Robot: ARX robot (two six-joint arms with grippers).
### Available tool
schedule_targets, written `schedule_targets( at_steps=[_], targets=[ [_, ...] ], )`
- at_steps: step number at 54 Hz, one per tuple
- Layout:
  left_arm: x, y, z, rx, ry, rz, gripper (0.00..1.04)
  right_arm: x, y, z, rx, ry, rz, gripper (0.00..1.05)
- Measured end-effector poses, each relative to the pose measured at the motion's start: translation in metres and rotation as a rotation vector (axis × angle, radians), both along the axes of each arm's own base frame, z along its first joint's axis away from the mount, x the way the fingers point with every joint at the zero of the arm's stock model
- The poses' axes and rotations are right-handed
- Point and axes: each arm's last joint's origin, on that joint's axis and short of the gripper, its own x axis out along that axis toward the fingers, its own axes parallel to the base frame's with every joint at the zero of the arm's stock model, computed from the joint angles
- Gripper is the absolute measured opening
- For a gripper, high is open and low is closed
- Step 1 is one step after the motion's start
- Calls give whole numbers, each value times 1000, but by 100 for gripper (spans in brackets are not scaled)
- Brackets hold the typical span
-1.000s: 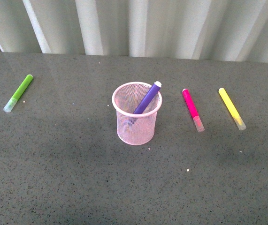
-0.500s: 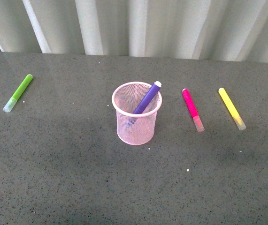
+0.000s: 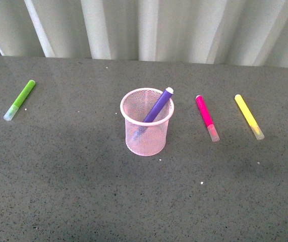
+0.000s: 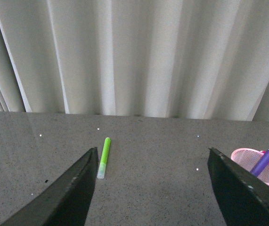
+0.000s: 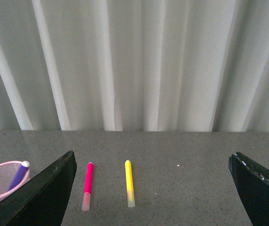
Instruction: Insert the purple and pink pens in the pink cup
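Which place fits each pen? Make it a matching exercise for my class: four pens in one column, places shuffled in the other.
Pens:
1. purple pen
2. pink pen
3. yellow pen
4. green pen

Places:
a. lying alone, left of the cup
b. leaning inside the cup
c. lying furthest right
d. lying between cup and yellow pen

Pairs: 1-b, 2-d, 3-c, 4-a.

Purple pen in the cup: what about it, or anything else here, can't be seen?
- Purple pen: front view, lower end blurred behind the mesh of the pink cup.
- Pink cup: right wrist view, cut off by the picture's edge and a finger of the right tool.
- Left tool: left wrist view, only two fingers show; the rest lies outside the frame.
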Motion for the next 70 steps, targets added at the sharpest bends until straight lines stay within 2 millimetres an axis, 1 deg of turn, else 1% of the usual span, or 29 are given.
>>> schedule_targets(
  at_steps=[6,7,9,11,14,16,17,19,20,22,25,27,29,32,34,35,36,39,40,42,43,46,49,51,53,55,56,58,70],
  targets=[
    [0,0,0,0,0,0,94,0,0,0,1,1,3,98],
    [0,0,0,0,0,0,98,0,0,-1,8,26,29,98],
    [0,0,0,1,0,0,100,0,1,1,25,87,95,98],
    [0,0,0,1,0,0,98,1,2,4,46,145,158,98],
    [0,0,0,1,0,-1,98,4,6,22,57,151,238,98],
    [0,0,0,1,0,0,98,7,9,45,56,96,276,98],
    [0,0,0,1,0,0,98,7,10,51,54,77,284,98],
    [0,0,0,1,0,0,98,6,12,79,49,-9,311,98],
    [0,0,0,1,0,0,98,6,13,85,46,-30,315,98],
    [0,0,0,1,0,0,98,3,14,108,41,-91,324,98],
    [0,0,0,1,0,0,98,-1,14,128,39,-144,336,98],
    [0,0,0,1,0,0,98,-2,15,135,42,-155,321,98],
    [0,0,0,1,0,0,98,1,16,140,47,-157,293,98],
    [0,0,0,1,0,0,98,24,22,141,22,-139,250,98],
    [0,0,0,1,0,-2,98,51,27,138,-16,-98,199,98],
    [0,0,0,1,0,-3,98,69,29,136,-40,-75,159,98],
    [0,0,0,1,0,-3,98,81,30,134,-59,-60,143,98],
    [0,0,0,1,0,-1,98,120,31,126,-72,60,100,98],
    [0,0,0,1,0,-1,98,127,32,125,-75,80,93,98],
    [0,0,0,1,0,-1,98,153,32,116,-85,164,66,98],
    [0,0,0,1,0,0,98,160,33,113,-87,188,63,98],
    [0,0,0,1,0,0,98,196,35,97,-95,326,45,98],
    [0,0,0,1,0,0,98,217,38,84,-89,420,45,98],
    [0,0,0,1,0,0,98,240,40,68,-82,535,40,98],
    [0,0,0,1,0,0,98,257,43,50,-66,645,41,98],
    [0,0,0,1,0,0,98,267,46,36,-62,729,29,98],
    [0,0,0,1,0,0,98,273,47,26,-65,781,15,98],
    [0,0,0,1,0,0,98,279,49,15,-75,823,5,98],
    [0,0,0,1,0,0,98,298,64,-41,-96,994,10,98]
  ],
)
